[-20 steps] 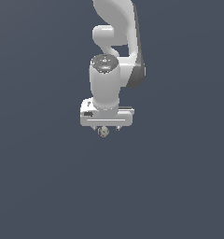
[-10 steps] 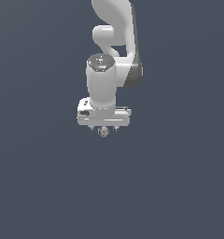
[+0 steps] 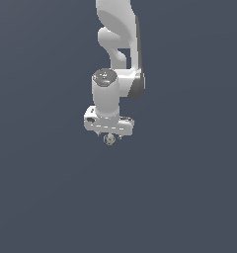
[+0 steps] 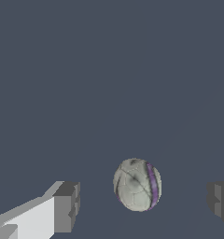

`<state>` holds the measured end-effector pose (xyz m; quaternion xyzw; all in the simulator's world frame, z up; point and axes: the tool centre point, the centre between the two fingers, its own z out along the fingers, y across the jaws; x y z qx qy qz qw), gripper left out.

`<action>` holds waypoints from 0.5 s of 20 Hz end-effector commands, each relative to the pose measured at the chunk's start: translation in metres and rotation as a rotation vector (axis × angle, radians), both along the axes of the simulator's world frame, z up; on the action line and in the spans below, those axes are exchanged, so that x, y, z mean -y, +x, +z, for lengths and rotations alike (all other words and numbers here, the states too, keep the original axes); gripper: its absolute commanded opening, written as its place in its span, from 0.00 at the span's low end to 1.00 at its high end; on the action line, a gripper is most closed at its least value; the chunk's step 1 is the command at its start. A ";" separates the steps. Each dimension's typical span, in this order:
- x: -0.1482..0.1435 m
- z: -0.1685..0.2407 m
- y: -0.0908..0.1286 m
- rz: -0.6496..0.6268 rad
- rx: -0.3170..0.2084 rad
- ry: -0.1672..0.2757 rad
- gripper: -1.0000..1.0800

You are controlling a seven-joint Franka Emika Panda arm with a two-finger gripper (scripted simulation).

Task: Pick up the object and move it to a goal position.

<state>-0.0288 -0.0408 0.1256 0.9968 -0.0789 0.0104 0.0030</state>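
The object [image 4: 137, 184] is a small round pale beige-grey ball with dark cracks and a purple stripe. In the wrist view it sits between my two grey fingertips [image 4: 67, 205], with a clear gap on each side. In the exterior view the object [image 3: 109, 140] shows just under the white gripper [image 3: 109, 135], which points straight down over it. The gripper [image 4: 143, 204] is open and touches nothing.
A plain dark grey-blue surface fills both views. The white arm [image 3: 118, 39] rises from the gripper to the exterior view's top edge.
The wrist has shifted slightly toward the exterior view's left and a little lower. The object has stayed where it was.
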 end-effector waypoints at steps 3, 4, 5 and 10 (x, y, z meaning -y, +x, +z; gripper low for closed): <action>0.004 -0.022 -0.021 -0.076 -0.011 0.006 0.96; 0.005 -0.026 -0.025 -0.089 -0.013 0.007 0.96; 0.005 -0.029 -0.028 -0.100 -0.014 0.007 0.96; 0.007 -0.038 -0.038 -0.134 -0.019 0.009 0.96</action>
